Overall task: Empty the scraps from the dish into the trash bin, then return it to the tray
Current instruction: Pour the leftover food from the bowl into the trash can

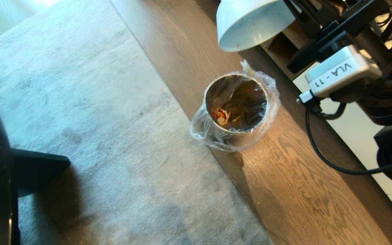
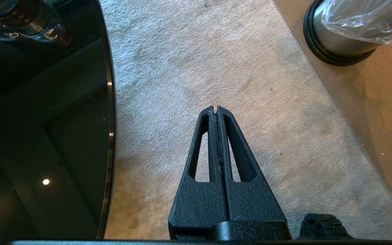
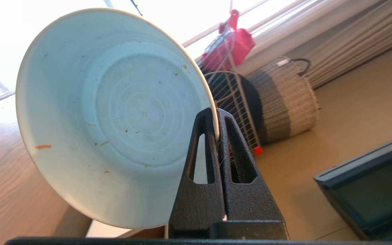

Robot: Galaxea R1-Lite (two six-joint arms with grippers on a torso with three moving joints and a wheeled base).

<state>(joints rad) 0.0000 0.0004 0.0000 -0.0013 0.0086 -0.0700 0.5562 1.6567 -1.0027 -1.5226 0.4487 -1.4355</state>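
Dish point(image 3: 114, 119) tipped, nearly empty, rim pinched in right tool point(image 3: 216, 136) above trash bin point(image 1: 237, 109); scraps point(image 1: 221, 116) inside bin. Left tool point(image 2: 216, 110) closed, empty.

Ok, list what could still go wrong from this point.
The right gripper pinches only the dish at its thin rim, so the tipped bowl could twist or slip out on the way back. Crumbs clinging inside may drop onto the carpet rather than into the trash bin.
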